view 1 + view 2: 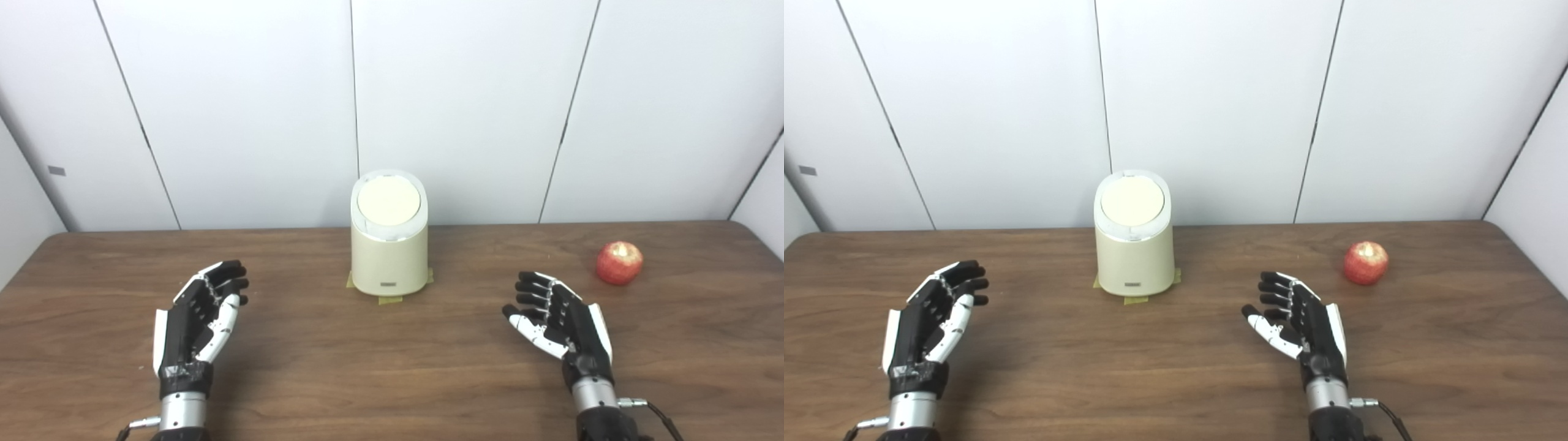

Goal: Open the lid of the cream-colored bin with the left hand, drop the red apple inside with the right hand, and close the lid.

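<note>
A cream-colored bin (389, 257) stands upright at the middle back of the wooden table, its round lid (389, 201) down and flat. The red apple (619, 263) rests on the table to the right of the bin. My left hand (199, 318) hovers low over the table, left of and nearer than the bin, open with fingers apart and nothing in it. My right hand (560, 318) is open too, palm turned inward, a short way left of and nearer than the apple.
The brown wooden table (392, 367) runs up to white wall panels (465, 104) just behind the bin. Yellowish tape patches (390, 299) mark the bin's base. A thin cable (664, 416) runs from my right wrist.
</note>
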`<state>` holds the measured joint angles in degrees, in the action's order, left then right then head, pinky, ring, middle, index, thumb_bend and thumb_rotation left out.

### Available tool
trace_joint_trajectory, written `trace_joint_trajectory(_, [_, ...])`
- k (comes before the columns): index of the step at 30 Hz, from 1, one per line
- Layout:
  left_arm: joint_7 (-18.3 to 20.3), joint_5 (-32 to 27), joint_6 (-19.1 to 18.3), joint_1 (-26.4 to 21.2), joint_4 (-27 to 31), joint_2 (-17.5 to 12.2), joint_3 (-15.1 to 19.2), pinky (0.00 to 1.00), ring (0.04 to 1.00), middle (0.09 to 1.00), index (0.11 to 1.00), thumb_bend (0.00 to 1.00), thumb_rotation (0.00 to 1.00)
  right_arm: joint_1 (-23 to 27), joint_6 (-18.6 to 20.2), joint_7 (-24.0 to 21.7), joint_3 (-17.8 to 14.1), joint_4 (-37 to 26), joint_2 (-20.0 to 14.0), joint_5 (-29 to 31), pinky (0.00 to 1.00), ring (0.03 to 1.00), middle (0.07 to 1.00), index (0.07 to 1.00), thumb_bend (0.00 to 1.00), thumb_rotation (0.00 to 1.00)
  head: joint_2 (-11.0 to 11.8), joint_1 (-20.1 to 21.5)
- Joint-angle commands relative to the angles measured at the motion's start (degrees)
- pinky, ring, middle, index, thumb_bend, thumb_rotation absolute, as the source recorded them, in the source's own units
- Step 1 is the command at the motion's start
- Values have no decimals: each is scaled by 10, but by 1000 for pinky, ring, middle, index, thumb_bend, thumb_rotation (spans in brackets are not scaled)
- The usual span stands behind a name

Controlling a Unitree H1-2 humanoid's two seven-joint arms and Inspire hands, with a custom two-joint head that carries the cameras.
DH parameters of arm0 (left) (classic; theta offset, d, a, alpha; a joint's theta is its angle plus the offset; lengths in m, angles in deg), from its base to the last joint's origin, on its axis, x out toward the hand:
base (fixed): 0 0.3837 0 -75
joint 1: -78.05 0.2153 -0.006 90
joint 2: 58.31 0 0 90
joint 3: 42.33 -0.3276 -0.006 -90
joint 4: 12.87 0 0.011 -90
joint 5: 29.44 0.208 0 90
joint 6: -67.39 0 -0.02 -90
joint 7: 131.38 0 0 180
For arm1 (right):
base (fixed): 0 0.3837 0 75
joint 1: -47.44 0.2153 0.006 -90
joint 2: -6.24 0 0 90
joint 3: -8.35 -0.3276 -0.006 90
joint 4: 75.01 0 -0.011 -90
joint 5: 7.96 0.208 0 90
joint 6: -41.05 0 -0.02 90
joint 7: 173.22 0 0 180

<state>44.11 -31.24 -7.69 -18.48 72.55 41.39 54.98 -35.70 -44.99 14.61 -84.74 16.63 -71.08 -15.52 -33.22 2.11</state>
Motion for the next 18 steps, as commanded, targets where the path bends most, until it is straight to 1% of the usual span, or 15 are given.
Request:
trace_joint_trajectory(1, [-3,6,13,9,-15,8,-2,589,676,701,680,281,307,22,-18,-1,0,-20,-1,2,611,693,697,687,258,107,0,0])
trace_joint_trajectory(5, [0,2,13,9,-15,8,-3,595,680,704,682,282,302,21,-20,-1,0,-19,-2,3,604,686,692,683,260,95,0,0])
trace_joint_trajectory(13, [-3,8,10,9,-13,8,-3,592,678,702,679,284,306,21,-15,0,1,-22,-3,-3,605,691,698,687,258,124,0,0])
trace_joint_trajectory(18, [-2,16,15,8,-17,3,-6,596,685,708,683,284,310,23,-20,0,1,-18,-1,1,609,693,698,689,258,86,3,3])
